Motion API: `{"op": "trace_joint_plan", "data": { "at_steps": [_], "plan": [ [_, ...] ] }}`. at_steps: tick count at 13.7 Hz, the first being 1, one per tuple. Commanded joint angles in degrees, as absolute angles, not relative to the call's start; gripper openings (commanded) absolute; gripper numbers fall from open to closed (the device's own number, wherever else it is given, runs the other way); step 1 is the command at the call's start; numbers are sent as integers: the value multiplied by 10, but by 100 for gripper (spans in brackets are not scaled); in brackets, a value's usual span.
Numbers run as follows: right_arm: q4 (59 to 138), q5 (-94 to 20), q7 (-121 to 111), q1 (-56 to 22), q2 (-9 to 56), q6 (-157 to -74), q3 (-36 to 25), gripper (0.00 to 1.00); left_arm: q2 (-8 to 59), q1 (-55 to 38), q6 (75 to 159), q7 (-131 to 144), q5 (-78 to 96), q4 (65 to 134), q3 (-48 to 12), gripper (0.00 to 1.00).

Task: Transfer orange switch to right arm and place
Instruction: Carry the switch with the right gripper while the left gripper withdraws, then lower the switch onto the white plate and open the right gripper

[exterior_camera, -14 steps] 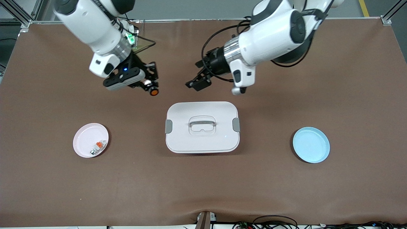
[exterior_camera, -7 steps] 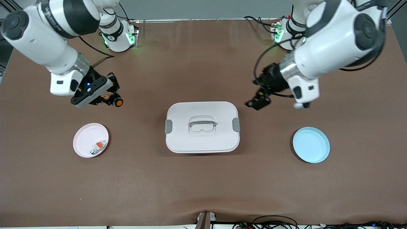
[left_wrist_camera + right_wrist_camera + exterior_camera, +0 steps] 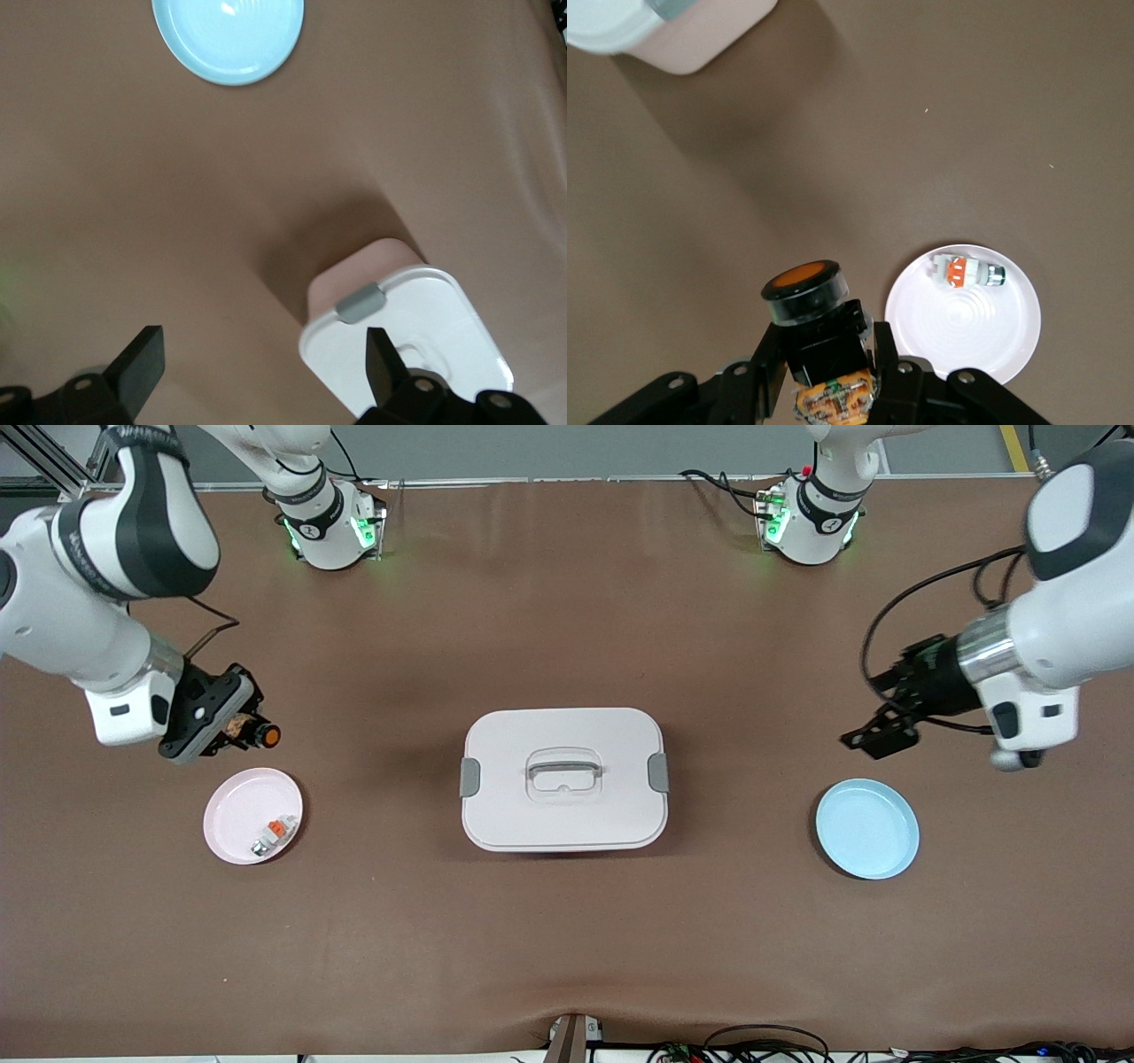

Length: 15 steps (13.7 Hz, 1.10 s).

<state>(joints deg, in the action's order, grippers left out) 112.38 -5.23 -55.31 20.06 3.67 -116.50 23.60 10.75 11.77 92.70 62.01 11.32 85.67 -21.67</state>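
Observation:
The orange switch (image 3: pixel 265 735), a stubby black button with a round orange face, is clamped between the fingers of my right gripper (image 3: pixel 241 729). The gripper hangs over bare mat just beside the pink plate (image 3: pixel 232 815). In the right wrist view the switch (image 3: pixel 806 289) juts out from the shut right gripper (image 3: pixel 826 354), with the plate (image 3: pixel 966 332) off to one side. My left gripper (image 3: pixel 873 735) is open and holds nothing, over the mat near the blue plate (image 3: pixel 866 828). Its left wrist view shows the left gripper (image 3: pixel 263 363) with fingers spread wide.
A small grey-white piece with an orange tab (image 3: pixel 274 832) lies in the pink plate, also seen as the grey-white piece (image 3: pixel 966 271). A white lidded box (image 3: pixel 563 815) stands mid-table, its corner showing as the box (image 3: pixel 443 310). The blue plate (image 3: pixel 228 35) holds nothing.
Both arms have swung apart from over the table's middle. The right gripper carried the switch toward the pink plate; the open left gripper moved toward the blue plate.

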Motion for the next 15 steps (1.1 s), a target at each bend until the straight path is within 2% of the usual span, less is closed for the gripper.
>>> {"op": "trace_joint_plan", "data": {
  "at_steps": [1, 4, 8, 12, 15],
  "plan": [
    [1124, -8, -599, 227, 70, -1205, 248, 0, 57, 165, 914, 521, 103, 902, -221, 100],
    [1136, 24, -617, 236, 106, -1257, 248, 0, 55, 169, 913, 453, 70, 904, -200, 100],
    [1137, 107, -618, 257, 156, -1303, 248, 0, 47, 85, 913, 340, 66, 904, -59, 100],
    [1174, 122, -618, 279, 174, -1373, 248, 0, 37, 16, 923, 211, 65, 903, 72, 100],
    [1187, 146, -619, 299, 199, -1411, 247, 0, 29, 9, 924, 76, 42, 897, 110, 100]
  ]
}}
